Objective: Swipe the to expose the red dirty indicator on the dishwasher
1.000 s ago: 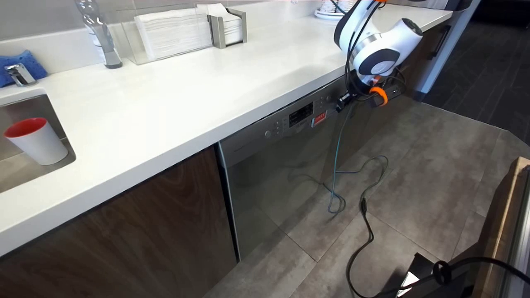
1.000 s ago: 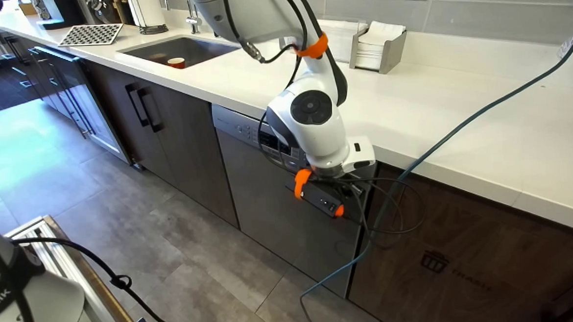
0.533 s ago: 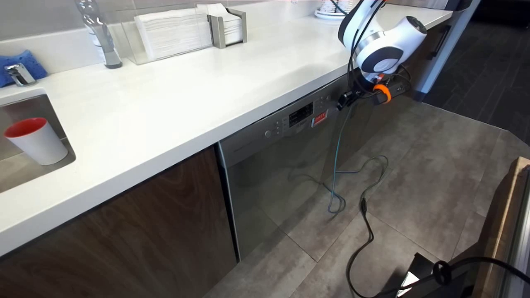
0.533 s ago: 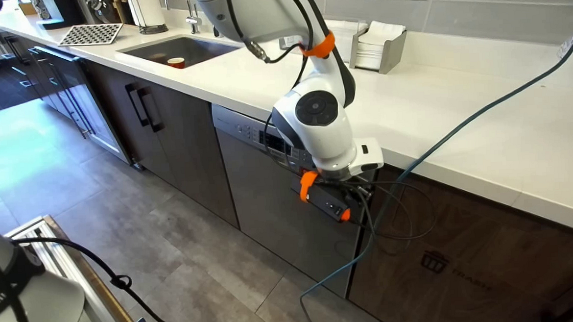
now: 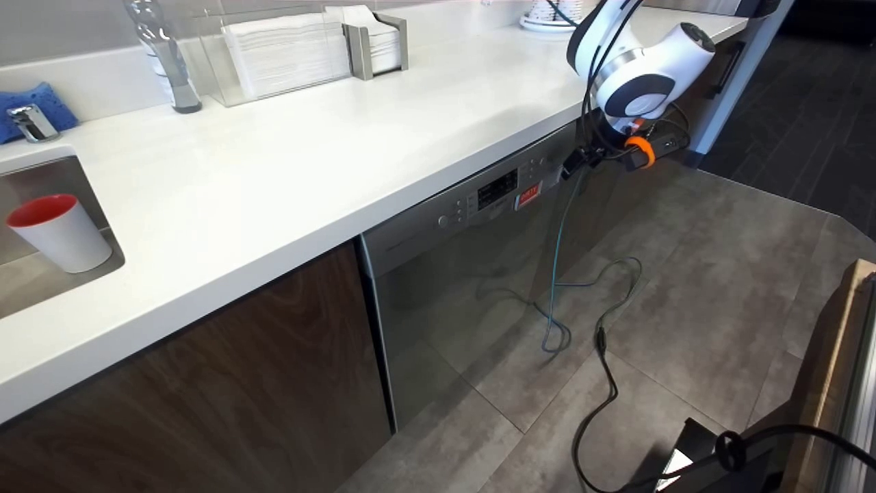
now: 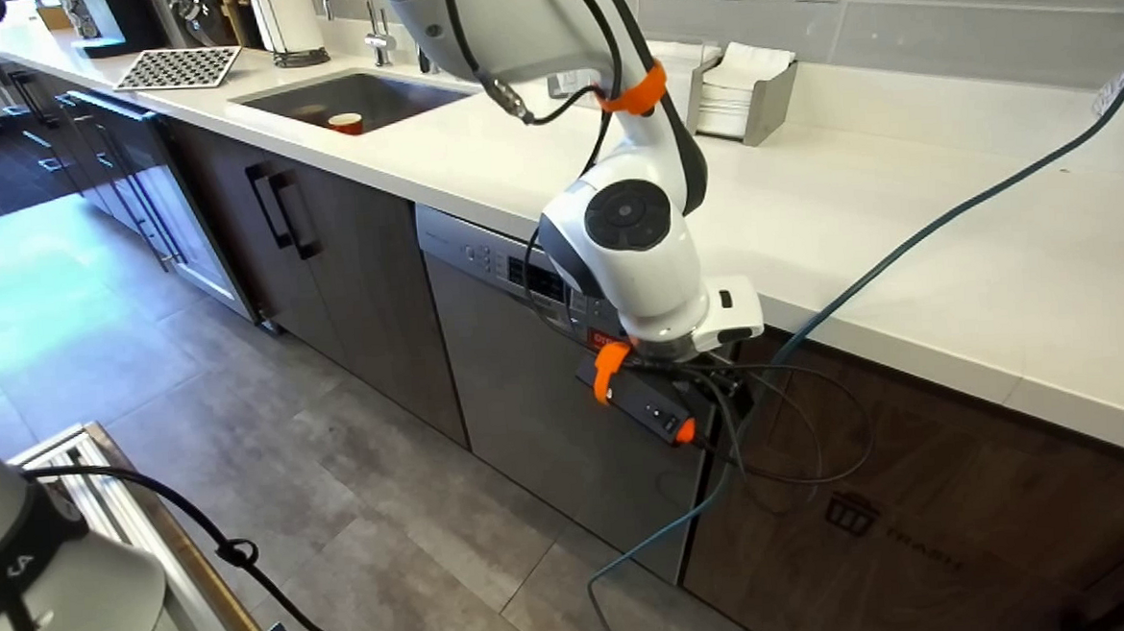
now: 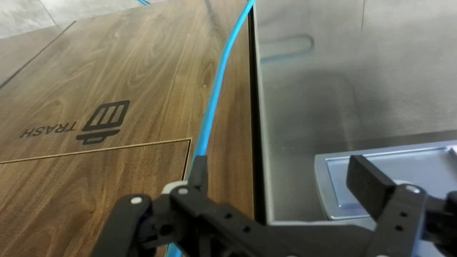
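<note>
The dishwasher [image 5: 465, 294] is a brushed steel front under the counter. On its control strip sits the red dirty indicator [image 5: 528, 196], a small red label with white letters; in an exterior view part of the red dirty indicator [image 6: 606, 338] shows beside the arm. My gripper [image 5: 573, 164] is just right of the label, close to the strip. In the wrist view the gripper [image 7: 280, 167] stands open, jaws wide apart, holding nothing. One of its fingers [image 7: 369, 185] is in front of a pale rimmed panel [image 7: 323, 178] on the steel; whether they touch I cannot tell. The indicator is out of the wrist view.
A blue cable [image 7: 216, 89] runs down behind one finger, across the wooden trash cabinet [image 7: 142, 64]. Black cables [image 6: 839, 368] loop from the wrist. The white countertop edge [image 5: 438, 185] overhangs the dishwasher. On the counter stands a napkin holder [image 5: 359, 51].
In both exterior views the arm and gripper have shifted a little to the right, away from the red label. More of the label now shows beside the arm in an exterior view.
</note>
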`<move>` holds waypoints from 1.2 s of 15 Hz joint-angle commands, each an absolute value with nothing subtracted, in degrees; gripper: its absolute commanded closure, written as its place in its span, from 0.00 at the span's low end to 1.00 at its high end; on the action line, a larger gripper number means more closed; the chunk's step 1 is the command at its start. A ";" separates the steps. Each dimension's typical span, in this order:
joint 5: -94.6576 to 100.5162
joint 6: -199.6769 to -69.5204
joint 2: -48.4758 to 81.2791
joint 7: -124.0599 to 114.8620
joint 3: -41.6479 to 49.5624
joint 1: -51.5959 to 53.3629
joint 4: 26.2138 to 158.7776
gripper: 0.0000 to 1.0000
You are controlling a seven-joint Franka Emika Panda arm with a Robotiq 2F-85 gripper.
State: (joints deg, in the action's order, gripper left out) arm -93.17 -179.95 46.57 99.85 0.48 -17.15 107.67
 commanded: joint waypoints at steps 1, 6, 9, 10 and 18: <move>-92.43 -180.20 42.96 100.26 0.56 -16.92 113.50 0.00; -91.91 -180.57 38.27 100.30 0.27 -16.01 120.39 0.00; -91.89 -181.03 33.96 100.39 -0.13 -14.88 124.78 0.00; -91.86 -181.13 32.27 100.24 -0.44 -14.44 126.47 0.00; -87.87 -182.04 21.41 96.71 -1.87 -10.11 138.46 0.00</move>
